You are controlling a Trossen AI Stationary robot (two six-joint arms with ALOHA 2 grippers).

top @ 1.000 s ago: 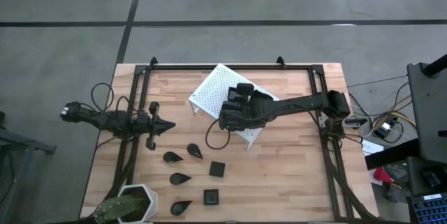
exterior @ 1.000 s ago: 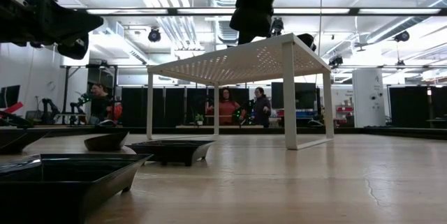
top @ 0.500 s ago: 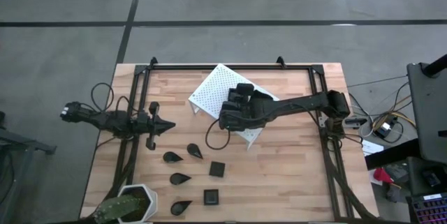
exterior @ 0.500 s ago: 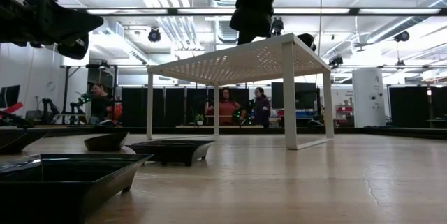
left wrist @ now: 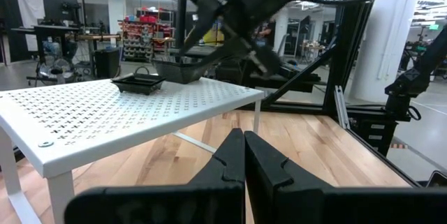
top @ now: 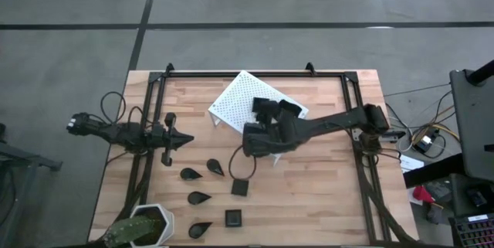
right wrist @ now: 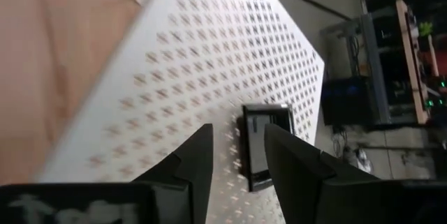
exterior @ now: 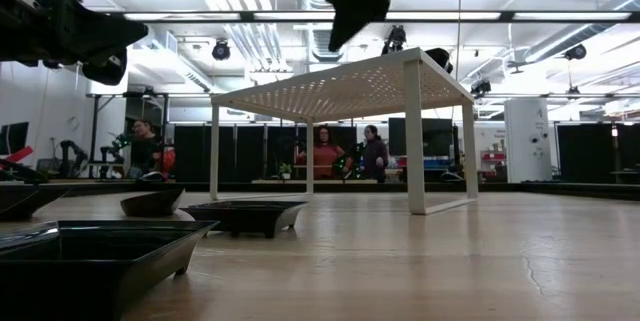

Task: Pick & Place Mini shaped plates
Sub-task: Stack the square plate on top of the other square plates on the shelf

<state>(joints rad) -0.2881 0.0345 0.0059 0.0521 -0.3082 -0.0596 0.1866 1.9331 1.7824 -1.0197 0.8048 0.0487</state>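
One small black square plate and a larger, deeper black container stand on top of the white perforated rack (top: 235,97). My right gripper (right wrist: 237,160) hovers open above the rack, clear of it. The plate (right wrist: 264,140) shows just beyond its fingers. Teardrop plates (top: 190,174) (top: 214,167) (top: 198,198) and square plates (top: 240,188) (top: 233,218) sit on the wooden table near its front left. My left gripper (top: 182,137) waits shut at the table's left side, holding nothing.
A white hexagonal plant pot (top: 143,229) stands at the near left corner. The black frame rails (top: 361,163) run along the table's sides. Bare wood (top: 309,194) lies near right of the rack. People stand in the room beyond the table.
My right gripper has risen and drawn back from the rack's top toward the table's near edge. The square plate and the larger, deeper container on the rack, covered by it before, now show in the high view.
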